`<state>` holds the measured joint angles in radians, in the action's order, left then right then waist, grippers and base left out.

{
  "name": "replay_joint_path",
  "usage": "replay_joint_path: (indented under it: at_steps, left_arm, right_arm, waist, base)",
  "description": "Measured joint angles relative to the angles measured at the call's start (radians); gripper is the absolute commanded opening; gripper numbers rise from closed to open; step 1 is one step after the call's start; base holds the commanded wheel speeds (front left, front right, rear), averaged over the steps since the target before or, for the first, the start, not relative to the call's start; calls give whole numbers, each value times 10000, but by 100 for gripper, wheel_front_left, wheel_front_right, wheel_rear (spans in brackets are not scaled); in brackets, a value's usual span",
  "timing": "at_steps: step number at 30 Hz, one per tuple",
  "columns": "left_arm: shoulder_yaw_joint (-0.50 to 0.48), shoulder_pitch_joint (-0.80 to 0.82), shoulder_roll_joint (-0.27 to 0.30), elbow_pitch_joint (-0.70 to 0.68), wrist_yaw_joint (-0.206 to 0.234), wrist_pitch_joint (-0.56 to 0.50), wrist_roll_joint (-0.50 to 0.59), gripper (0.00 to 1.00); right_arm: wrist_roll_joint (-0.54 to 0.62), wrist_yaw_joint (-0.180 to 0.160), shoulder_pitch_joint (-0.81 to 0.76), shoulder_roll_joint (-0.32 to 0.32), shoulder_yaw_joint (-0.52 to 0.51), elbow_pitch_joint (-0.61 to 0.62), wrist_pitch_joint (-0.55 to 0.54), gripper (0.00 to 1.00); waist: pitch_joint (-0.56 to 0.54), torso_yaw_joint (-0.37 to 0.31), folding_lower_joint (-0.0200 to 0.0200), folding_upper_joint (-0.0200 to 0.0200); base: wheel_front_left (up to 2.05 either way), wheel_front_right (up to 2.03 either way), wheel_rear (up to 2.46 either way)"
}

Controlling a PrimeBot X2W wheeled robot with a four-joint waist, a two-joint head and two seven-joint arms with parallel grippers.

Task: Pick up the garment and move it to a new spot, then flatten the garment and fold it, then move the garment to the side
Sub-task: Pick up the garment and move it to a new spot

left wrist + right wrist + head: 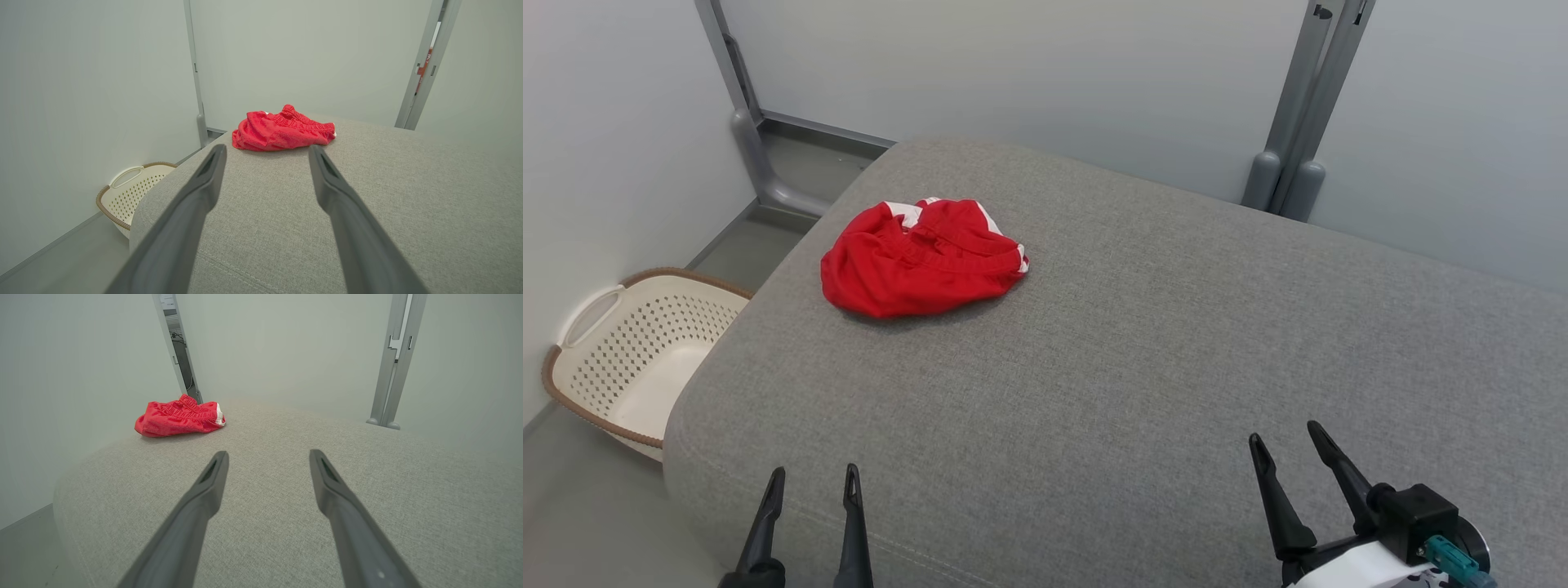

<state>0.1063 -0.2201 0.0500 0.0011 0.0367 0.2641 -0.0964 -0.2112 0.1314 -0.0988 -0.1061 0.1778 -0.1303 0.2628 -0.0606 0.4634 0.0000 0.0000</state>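
The garment (919,257) is a red piece of clothing with white trim, crumpled in a heap on the far left of the grey padded surface (1143,343). It also shows in the left wrist view as the garment (282,130) and in the right wrist view as the garment (179,416). My left gripper (815,482) hovers open over the near left edge, well short of the heap, with nothing between its fingers. My right gripper (1289,437) stands open and empty at the near right. The left gripper (265,153) points toward the garment; the right gripper (267,457) points past its right side.
A cream perforated laundry basket (637,351) with a brown rim stands on the floor left of the surface. Grey metal posts (1294,122) and pale walls close off the back and left. The surface's rounded left edge (698,392) drops to the floor.
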Motion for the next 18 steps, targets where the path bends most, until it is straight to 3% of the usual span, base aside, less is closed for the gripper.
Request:
replay_joint_path:
  at_steps: [10,18]
  left_arm:
    - [230,369,4,-242,211,0,-359,100]
    - [228,2656,4,-491,163,0,-458,100]
  right_arm:
    - [67,0,253,-585,-40,221,0,100]
    - [205,2,995,-1570,-113,566,0,100]
  waist:
    - [646,-67,0,0]
    - [2039,-309,0,0]
  base:
    - [0,0,0]
    - [0,0,0]
